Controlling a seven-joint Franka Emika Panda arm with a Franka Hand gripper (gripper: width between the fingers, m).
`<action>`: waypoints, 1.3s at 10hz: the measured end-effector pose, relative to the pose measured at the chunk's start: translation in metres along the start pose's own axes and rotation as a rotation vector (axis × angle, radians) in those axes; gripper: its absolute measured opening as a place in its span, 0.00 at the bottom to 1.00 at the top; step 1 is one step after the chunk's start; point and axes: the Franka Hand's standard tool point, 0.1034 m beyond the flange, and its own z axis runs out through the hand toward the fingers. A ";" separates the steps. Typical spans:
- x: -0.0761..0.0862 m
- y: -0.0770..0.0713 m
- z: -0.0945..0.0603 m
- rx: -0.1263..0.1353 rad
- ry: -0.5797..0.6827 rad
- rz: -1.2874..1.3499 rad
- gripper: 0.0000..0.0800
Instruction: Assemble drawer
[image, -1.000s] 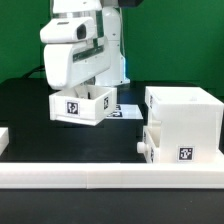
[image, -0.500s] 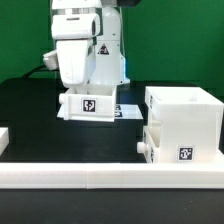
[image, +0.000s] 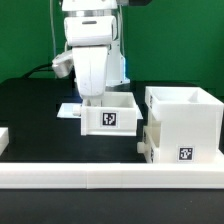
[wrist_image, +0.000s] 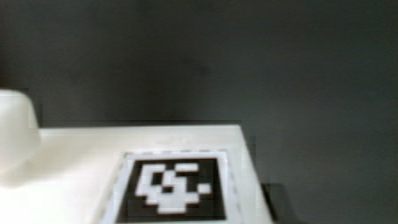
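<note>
In the exterior view my gripper (image: 97, 99) reaches down into a white shallow tray (image: 110, 116) with a square tag on its front and is shut on its back wall, holding it just off the black table. The tray hangs close to the exterior view's left of the tall white housing (image: 183, 110). A second tray (image: 180, 152) with a tag sits in the housing's lower slot. In the wrist view the held tray's tag (wrist_image: 178, 186) fills the near part over dark table; my fingertips are hidden.
The marker board (image: 68, 111) lies on the table behind the held tray. A long low white rail (image: 110, 180) runs along the front. A small white block (image: 3, 138) sits at the exterior view's left edge.
My gripper has carried the tray toward the exterior view's right and turned it square to the camera, from askew over the marker board to close beside the housing.
</note>
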 end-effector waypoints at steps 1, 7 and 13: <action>0.000 0.000 0.000 0.001 0.000 0.001 0.05; 0.012 0.011 0.008 -0.003 0.004 -0.043 0.05; 0.019 0.007 0.022 -0.014 0.014 -0.050 0.05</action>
